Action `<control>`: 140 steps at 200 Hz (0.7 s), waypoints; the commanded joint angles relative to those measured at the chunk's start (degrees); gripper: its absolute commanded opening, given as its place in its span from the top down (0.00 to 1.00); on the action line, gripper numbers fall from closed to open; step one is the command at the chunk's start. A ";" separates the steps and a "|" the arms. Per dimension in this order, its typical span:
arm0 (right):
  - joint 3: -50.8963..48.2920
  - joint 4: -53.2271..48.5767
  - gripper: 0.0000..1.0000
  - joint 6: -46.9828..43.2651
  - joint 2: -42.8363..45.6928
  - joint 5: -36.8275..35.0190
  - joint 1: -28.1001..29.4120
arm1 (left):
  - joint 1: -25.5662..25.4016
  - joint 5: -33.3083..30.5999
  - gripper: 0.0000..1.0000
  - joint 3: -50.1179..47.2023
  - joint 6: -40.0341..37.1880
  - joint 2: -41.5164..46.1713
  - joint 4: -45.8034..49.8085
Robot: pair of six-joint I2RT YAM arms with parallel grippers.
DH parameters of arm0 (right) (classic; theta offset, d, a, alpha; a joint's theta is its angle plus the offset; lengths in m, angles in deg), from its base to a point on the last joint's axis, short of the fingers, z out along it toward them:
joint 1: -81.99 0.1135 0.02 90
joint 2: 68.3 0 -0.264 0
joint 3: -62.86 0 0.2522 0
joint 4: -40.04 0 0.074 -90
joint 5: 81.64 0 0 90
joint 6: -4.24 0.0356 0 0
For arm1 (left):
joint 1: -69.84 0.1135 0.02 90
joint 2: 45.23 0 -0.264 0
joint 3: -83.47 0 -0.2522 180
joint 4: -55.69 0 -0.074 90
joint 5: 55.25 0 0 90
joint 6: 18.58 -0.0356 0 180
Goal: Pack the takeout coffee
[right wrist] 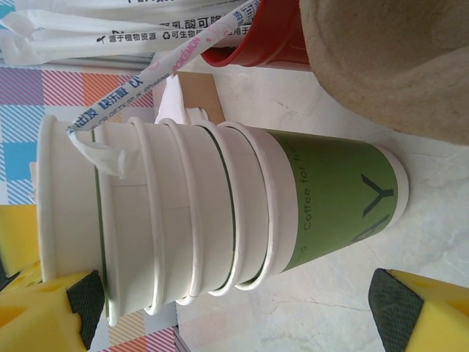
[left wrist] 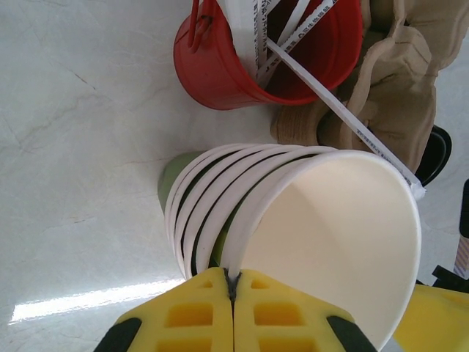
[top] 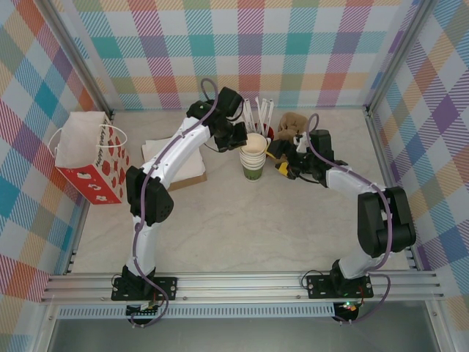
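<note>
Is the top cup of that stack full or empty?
Empty: the left wrist view looks into the top cup; its cream-white inside is bare.

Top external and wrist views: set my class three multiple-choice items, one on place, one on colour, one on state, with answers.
1. Where is the gift bag? A) left side of the table B) its right side C) between the arm bases
2. The bucket of wrapped straws is A) blue B) red C) black
3. The left gripper is A) wide open B) shut on the rim of the top cup C) holding a straw
Answers: 1 A, it stands at far left; 2 B, its wall is red; 3 B, its fingers pinch the white rim.
</note>
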 commanded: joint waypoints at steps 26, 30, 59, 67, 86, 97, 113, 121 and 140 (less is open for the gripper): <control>-1.66 1.58 0.06 -0.45 -1.59 -0.77 0.48 | -1.06 2.28 0.95 -0.04 2.24 4.10 -2.92; -1.76 1.62 0.06 -0.48 -1.56 -0.81 0.48 | -1.06 2.24 0.95 -0.04 2.27 4.12 -2.95; -2.25 1.32 0.05 -0.87 -1.51 -1.62 0.48 | -0.89 1.25 0.95 -0.04 3.01 4.50 -3.05; -2.42 1.34 0.05 -0.90 -1.48 -1.77 0.48 | -0.76 1.20 0.95 -0.17 3.35 4.57 -3.13; -2.60 1.62 0.05 -0.88 -1.51 -1.89 0.49 | -0.45 1.64 0.96 -0.39 4.03 4.83 -3.55; -2.60 1.63 0.05 -0.90 -1.52 -1.79 0.47 | -0.25 1.92 0.96 -0.52 4.30 5.12 -3.88; -2.47 1.56 0.05 -1.16 -1.25 -1.61 0.48 | -0.12 2.36 0.96 -0.48 4.46 5.45 -4.29; -2.30 1.31 0.05 -1.39 -1.06 -1.62 0.54 | -0.02 2.45 0.96 -0.41 4.51 5.62 -4.46; -1.58 0.52 0.05 -2.05 -0.64 -1.52 0.48 | 0.16 2.46 0.96 -0.11 4.47 6.27 -4.46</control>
